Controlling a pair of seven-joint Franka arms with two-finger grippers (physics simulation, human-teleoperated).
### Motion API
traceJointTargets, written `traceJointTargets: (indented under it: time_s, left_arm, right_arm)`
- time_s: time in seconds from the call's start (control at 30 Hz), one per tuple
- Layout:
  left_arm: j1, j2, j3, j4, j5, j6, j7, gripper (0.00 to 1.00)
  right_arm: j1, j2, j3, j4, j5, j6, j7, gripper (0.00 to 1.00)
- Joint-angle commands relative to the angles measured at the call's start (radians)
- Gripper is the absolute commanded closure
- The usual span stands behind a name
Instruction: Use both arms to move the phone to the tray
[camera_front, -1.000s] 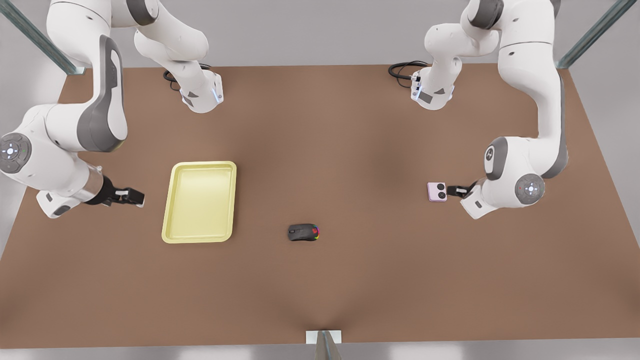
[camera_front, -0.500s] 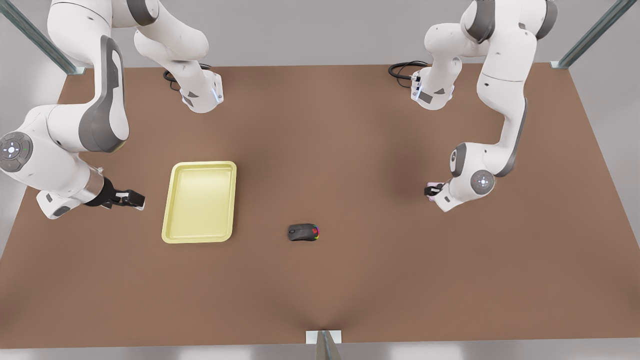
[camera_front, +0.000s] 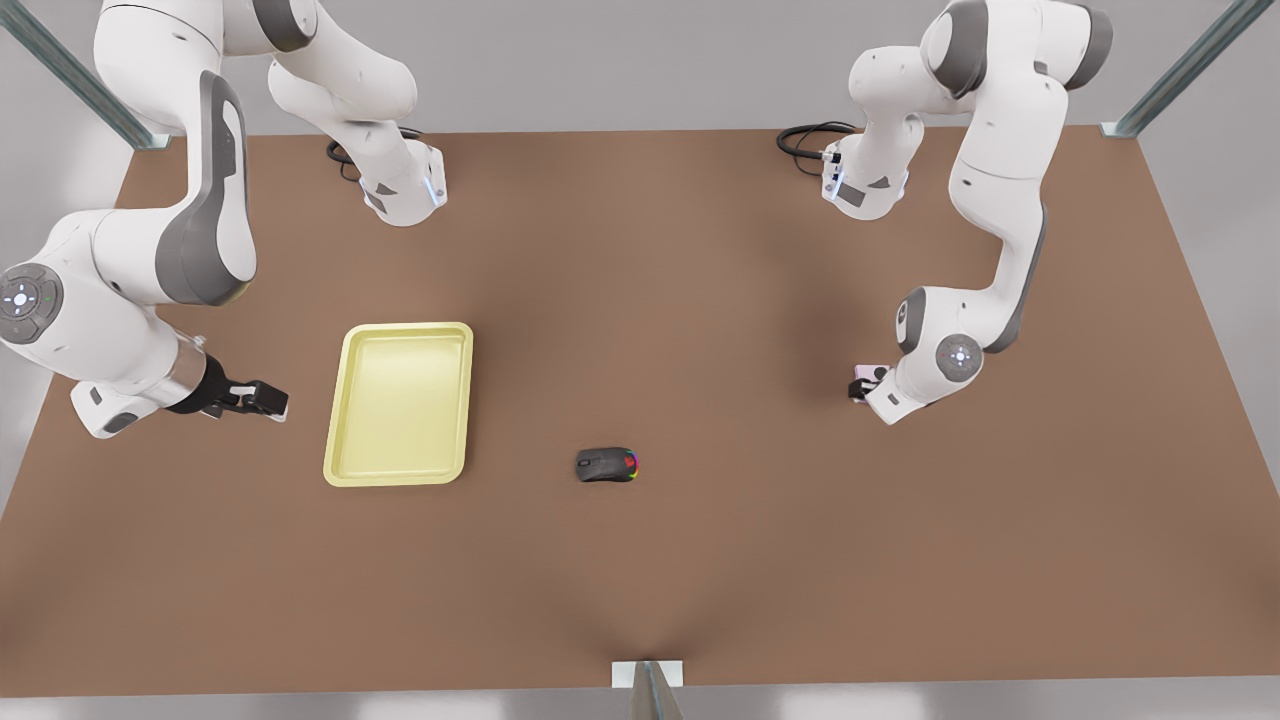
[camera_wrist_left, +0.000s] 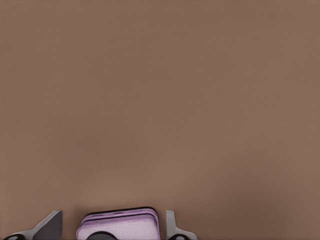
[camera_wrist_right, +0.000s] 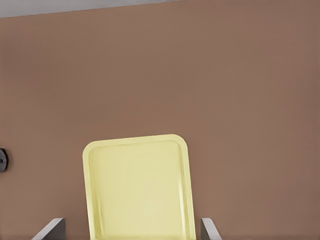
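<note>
currently, item by item.

phone (camera_front: 868, 374): pale pink slab flat on the table (camera_front: 700, 560), at the front view's right, well apart from the tray (camera_front: 400, 404). the wrist hides much of it in the front view.

left gripper (camera_front: 862, 386): down at the phone; in the left wrist view its fingers (camera_wrist_left: 172, 227) stand spread on either side of the phone (camera_wrist_left: 119, 225) with a small gap each way, so released, not yet clamped.

right gripper (camera_front: 262, 399): waits just beside the tray on the front view's left; fingers (camera_wrist_right: 209, 229) parted, holding nothing.

mouse (camera_front: 607, 465): black, between phone and tray, nearer the front edge.

risks, as judged: the slab is thin and smooth; a shallow or off-centre close could squeeze it out or tip it on lifting. the tray lies far across the table, so a hand-over looks likely, and a poorly matched exchange could drop the phone short. a low carry might clip the mouse.

views compared: the left wrist view gives the finger gaps around the phone, which the front view cannot settle. the front view gives the spacing of tray, mouse and both arms. the right wrist view shows the tray (camera_wrist_right: 137, 190) straight ahead.
</note>
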Motion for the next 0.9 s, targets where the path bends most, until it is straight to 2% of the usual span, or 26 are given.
traceJointTargets:
  time_s: [0.0, 0.67, 0.73, 0.77, 0.87]
  left_arm:
    - [0.0, 0.001, 0.0, 0.0, 0.004, 0.016, -0.01, 0.0]
    - [0.0, 0.001, 0.014, -0.024, 0.004, 0.015, -0.022, 0.0]
    - [0.0, 0.001, 0.014, -0.024, 0.004, 0.015, -0.022, 0.15]
    - [0.0, 0.001, 0.014, -0.024, 0.004, 0.015, -0.022, 0.19]
    - [0.0, 0.001, 0.014, -0.023, 0.004, 0.015, -0.022, 0.19]
  right_arm:
    - [0.0, -0.001, 0.0, 0.0, 0.001, 0.0, 0.004, 0.0]
    - [-0.002, -0.001, 0.003, 0.0, 0.001, -0.004, 0.004, 0.0]
    - [-0.002, 0.0, 0.003, 0.0, 0.001, 0.0, 0.004, 0.0]
    - [-0.003, 0.0, 0.003, 0.0, 0.001, 0.0, 0.004, 0.0]
    - [-0.005, 0.0, 0.003, 0.0, 0.001, 0.0, 0.004, 0.0]
